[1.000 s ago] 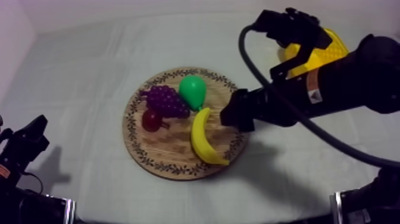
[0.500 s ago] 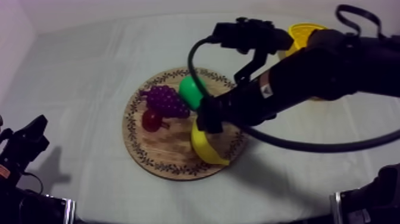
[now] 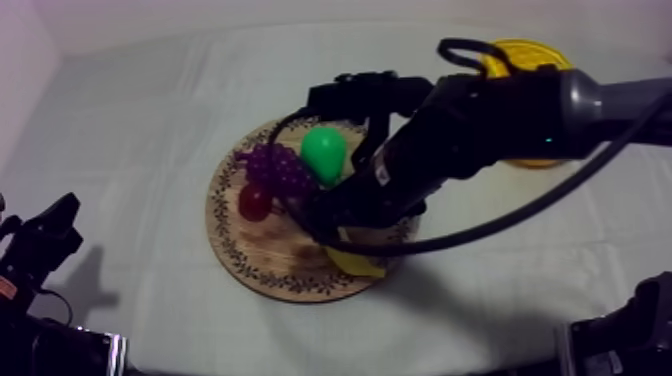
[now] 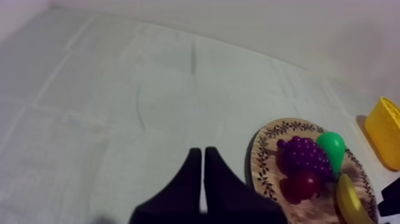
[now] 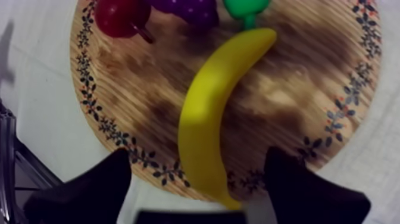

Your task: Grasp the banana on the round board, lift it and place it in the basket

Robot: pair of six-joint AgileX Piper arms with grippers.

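The right pincer (image 5: 198,156) hangs open over the wooden board (image 5: 119,74), spread to both sides of the banana (image 5: 208,113), and no contact with it can be seen. In the top view the banana lies on the board toward 4 o'clock. The pear (image 3: 323,152) is at 12, the bunch of grapes (image 3: 277,168) at 10 and the small red fruit (image 3: 253,202) at 9. The yellow basket (image 3: 530,48) stands off the board at 2 o'clock. The left pincer (image 4: 202,164) is closed on nothing, at 8 o'clock over the surface (image 3: 150,90).

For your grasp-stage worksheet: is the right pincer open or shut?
Open: the right pincer gapes wide around the banana lying on the board, touching neither side.
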